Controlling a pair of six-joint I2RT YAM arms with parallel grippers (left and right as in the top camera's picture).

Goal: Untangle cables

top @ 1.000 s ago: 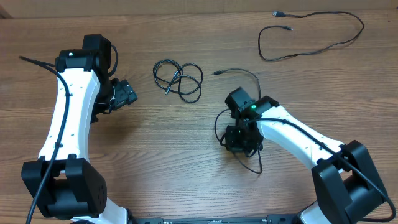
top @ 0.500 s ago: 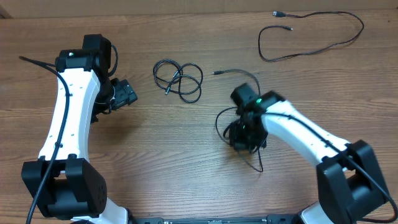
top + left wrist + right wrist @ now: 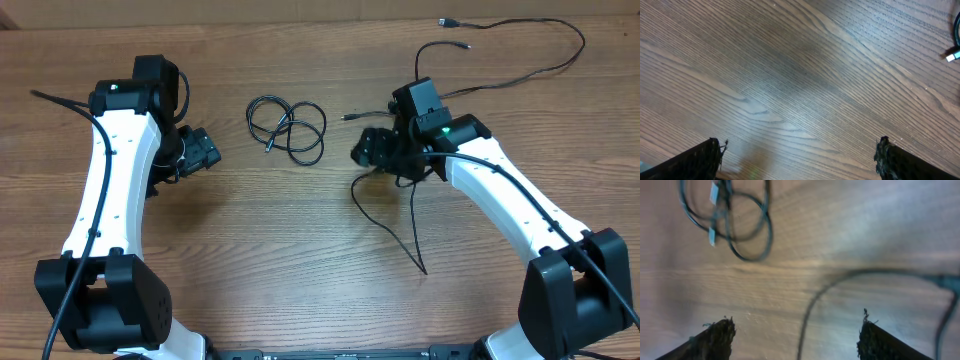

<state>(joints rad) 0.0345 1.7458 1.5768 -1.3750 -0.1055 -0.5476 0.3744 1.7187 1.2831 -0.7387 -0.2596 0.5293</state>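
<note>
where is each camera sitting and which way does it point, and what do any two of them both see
overhead: fixed above the table, facing straight down; shows both white arms, left tool, right tool, the coiled cable and loose strands.
left wrist: on the left arm, facing down at bare wood; its own fingertips sit in the bottom corners.
right wrist: on the right arm, facing down, blurred; fingertips at the bottom, coiled cable top left.
shared: overhead and right wrist both show the coiled cable.
</note>
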